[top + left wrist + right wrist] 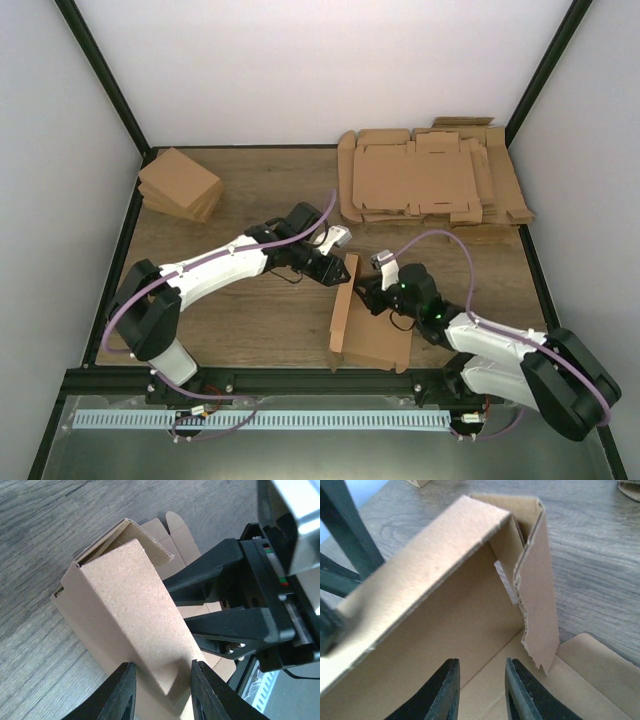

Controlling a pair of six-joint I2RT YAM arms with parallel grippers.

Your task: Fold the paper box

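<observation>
Left hand (162, 666) apparently clenches the paper box (375, 335) wall; right hand (482, 664) released over its floor.

The paper box (370, 335) is a single piece of plain brown, unprinted cardboard, only partly folded. In the top view it rests on the wood toward 6 o'clock of the table, a little to the 5 o'clock side of centre. Its base panel (385, 345) lies flat, while the long side wall (343, 300) along its 9 o'clock edge stands raised. That wall is doubled over on itself and open at its far end. At the corner a narrow end flap (537, 590) stands upright with a ragged free edge. A rounded tab (174, 526) lies flat beyond, toward 12 o'clock in the left wrist view.
</observation>
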